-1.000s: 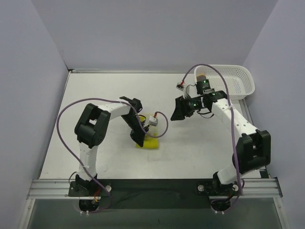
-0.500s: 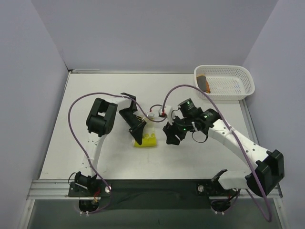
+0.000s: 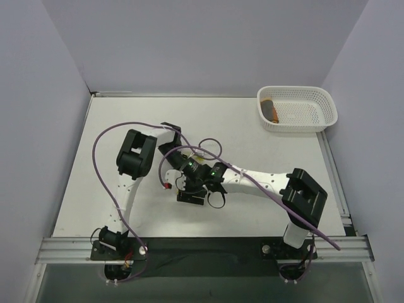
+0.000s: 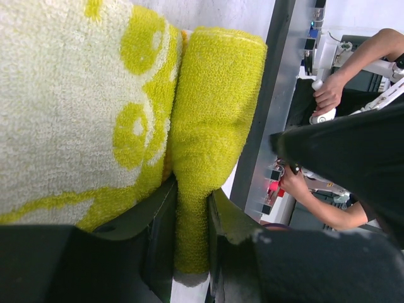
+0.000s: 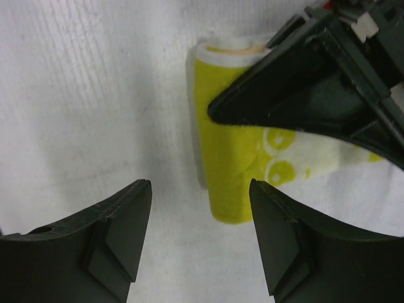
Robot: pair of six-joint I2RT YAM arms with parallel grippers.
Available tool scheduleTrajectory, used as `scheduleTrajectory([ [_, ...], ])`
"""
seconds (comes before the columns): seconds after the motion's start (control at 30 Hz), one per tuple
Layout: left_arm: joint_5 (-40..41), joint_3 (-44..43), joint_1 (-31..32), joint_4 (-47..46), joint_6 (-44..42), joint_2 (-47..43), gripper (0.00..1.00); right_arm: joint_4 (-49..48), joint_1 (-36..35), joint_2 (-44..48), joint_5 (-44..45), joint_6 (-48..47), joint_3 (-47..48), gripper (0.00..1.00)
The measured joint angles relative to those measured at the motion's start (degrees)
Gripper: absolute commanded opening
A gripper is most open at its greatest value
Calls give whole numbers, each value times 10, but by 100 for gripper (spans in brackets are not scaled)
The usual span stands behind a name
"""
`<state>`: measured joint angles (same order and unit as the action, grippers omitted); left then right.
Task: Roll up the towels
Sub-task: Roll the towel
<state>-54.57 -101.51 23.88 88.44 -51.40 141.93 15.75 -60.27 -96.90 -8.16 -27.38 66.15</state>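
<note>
The left pincer (image 4: 191, 221) is clenching the rolled lime edge of the yellow towel (image 5: 226, 158), which is lying mid-table (image 3: 113, 126). The right pincer (image 5: 199, 186) is hovering over it with jaws open, having swung across from the basket (image 3: 297, 89) (the orange towel (image 3: 271, 111) is sitting rolled inside), so probably only this towel is left. Seen from the right wrist, the roll's long axis is running along the gap between those jaws.

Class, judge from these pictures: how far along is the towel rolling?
Done: the orange towel lies rolled in the basket. In hand: the left pincer grips the part-made roll of the yellow towel; the right pincer hangs open over it. Left: finish that roll.
</note>
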Motion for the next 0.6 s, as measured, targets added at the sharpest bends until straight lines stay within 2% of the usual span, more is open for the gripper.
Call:
scheduleTrajectory([
  [0.1,0,0,0,0,0,0,27,-53,-5,-23,16,-19,-11,59],
  [0.3,0,0,0,0,0,0,28,-133,-5,-57,29,-57,-50,38],
  [0.33,0,0,0,0,0,0,29,-143,-5,-60,33,-62,-52,29],
  [0.4,1,0,-1,1,0,0,31,-156,-1,-61,34,-69,-55,16],
  [0.43,1,1,-2,1,0,0,31,-161,2,-61,31,-71,-56,2],
  [0.53,-1,17,-8,-4,1,-6,34,-166,10,-61,12,-72,-57,0],
  [0.6,-8,50,-17,-23,0,-25,44,-165,19,-61,-22,-70,-55,0],
])
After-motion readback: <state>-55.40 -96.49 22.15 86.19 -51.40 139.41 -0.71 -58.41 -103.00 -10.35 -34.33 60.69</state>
